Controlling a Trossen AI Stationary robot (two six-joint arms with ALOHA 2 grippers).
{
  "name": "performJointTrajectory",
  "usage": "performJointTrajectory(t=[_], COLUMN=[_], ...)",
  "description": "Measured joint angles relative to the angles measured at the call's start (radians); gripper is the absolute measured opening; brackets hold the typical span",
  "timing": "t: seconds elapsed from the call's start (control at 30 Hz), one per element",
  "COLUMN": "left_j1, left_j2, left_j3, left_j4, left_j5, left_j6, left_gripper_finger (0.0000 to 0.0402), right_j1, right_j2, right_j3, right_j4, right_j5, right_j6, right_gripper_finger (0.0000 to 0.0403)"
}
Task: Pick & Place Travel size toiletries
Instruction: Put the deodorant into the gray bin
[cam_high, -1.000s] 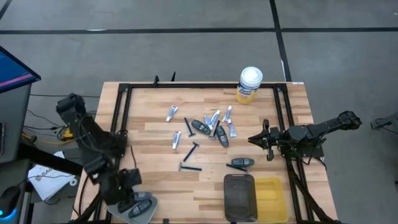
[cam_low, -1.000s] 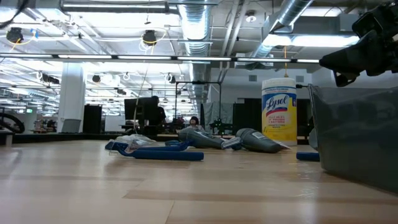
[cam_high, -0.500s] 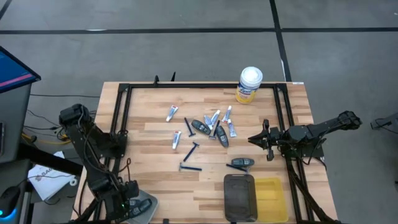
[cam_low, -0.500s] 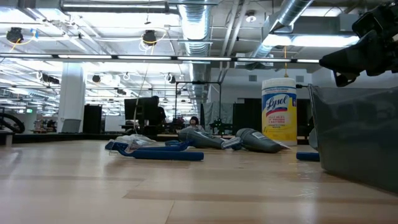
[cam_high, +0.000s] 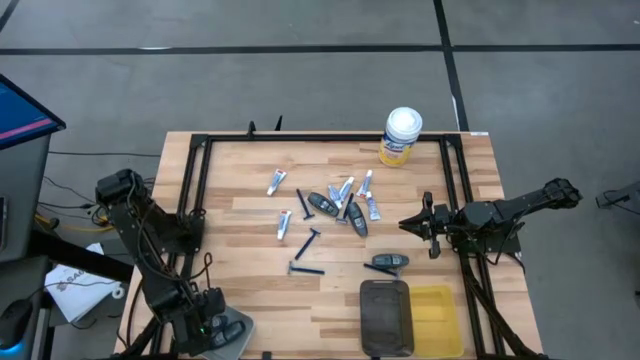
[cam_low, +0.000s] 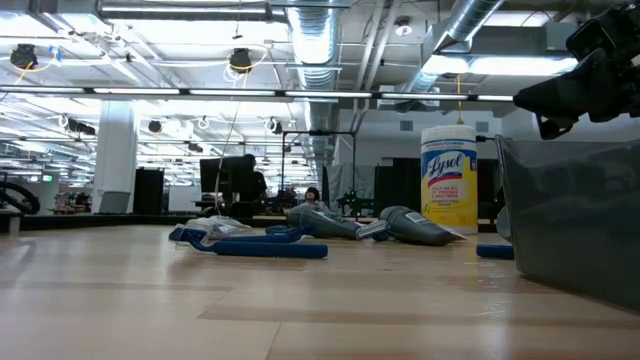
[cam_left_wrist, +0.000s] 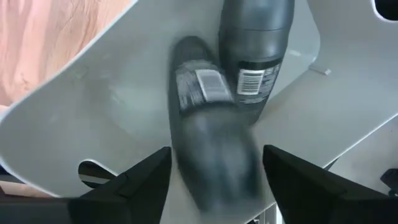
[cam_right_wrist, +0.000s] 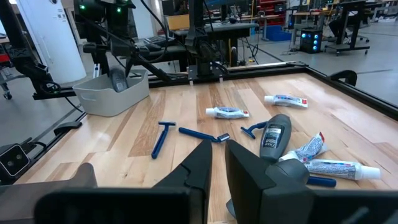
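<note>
A: What surface is shown?
B: A pale wooden table (cam_high: 250, 300) edged by a black frame, set on a grey floor; the low view looks past it into a hall with ceiling ducts.

A: Where are the toiletries?
B: Most lie scattered mid-table: white tubes (cam_high: 276, 182), blue razors (cam_high: 308, 243) and dark grey oblong pieces (cam_high: 321, 205). One grey piece (cam_high: 385, 261) lies apart, near the dark tray (cam_high: 386, 316) and the yellow tray (cam_high: 438, 310) beside it. A yellow canister (cam_high: 401, 137) stands at the far edge.

A: And the left gripper (cam_high: 205, 333)?
B: It hangs over the grey bin (cam_left_wrist: 81, 118) at the table's near left corner, fingers (cam_left_wrist: 134, 186) spread. Two grey oblong pieces (cam_left_wrist: 255, 43) are in the bin between them; the blurred one (cam_left_wrist: 208, 143) is not pinched.

A: The right gripper (cam_high: 413, 224)?
B: At the table's right side, well apart from the pile, fingers (cam_right_wrist: 199, 165) nearly pressed together, holding nothing.
</note>
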Motion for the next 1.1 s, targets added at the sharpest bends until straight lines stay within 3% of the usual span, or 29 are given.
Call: performJointTrajectory(t=[0.2, 0.4, 0.5, 0.6, 0.73, 0.83, 0.97, 1.1], left_j1=[0.005, 0.088, 0.156, 0.237, 0.379, 0.524, 0.733, 0.925], left_j2=[0.000, -0.053, -0.125, -0.219, -0.340, -0.394, -0.399, -0.346], left_j3=[0.000, 0.003, 0.003, 0.003, 0.004, 0.004, 0.004, 0.005], left_j4=[-0.001, 0.007, 0.011, 0.020, 0.042, 0.094, 0.254, 0.421], left_j5=[0.014, 0.047, -0.017, -0.146, -0.314, -0.372, -0.363, -0.281], left_j6=[0.000, 0.012, 0.040, 0.110, 0.294, 0.504, 0.832, 1.083], left_gripper_finger=[0.0286, 0.0286, 0.0281, 0.0278, 0.0277, 0.0277, 0.0277, 0.0277], right_j1=[0.000, 0.000, 0.000, 0.000, 0.000, 0.000, 0.000, 0.000], right_j2=[0.000, 0.000, 0.000, 0.000, 0.000, 0.000, 0.000, 0.000], right_j3=[0.000, 0.000, 0.000, 0.000, 0.000, 0.000, 0.000, 0.000], right_j4=[0.000, 0.000, 0.000, 0.000, 0.000, 0.000, 0.000, 0.000], right_j5=[0.000, 0.000, 0.000, 0.000, 0.000, 0.000, 0.000, 0.000], right_j6=[0.000, 0.000, 0.000, 0.000, 0.000, 0.000, 0.000, 0.000], right_gripper_finger=[0.0040, 0.0040, 0.0040, 0.0040, 0.0040, 0.0040, 0.0040, 0.0040])
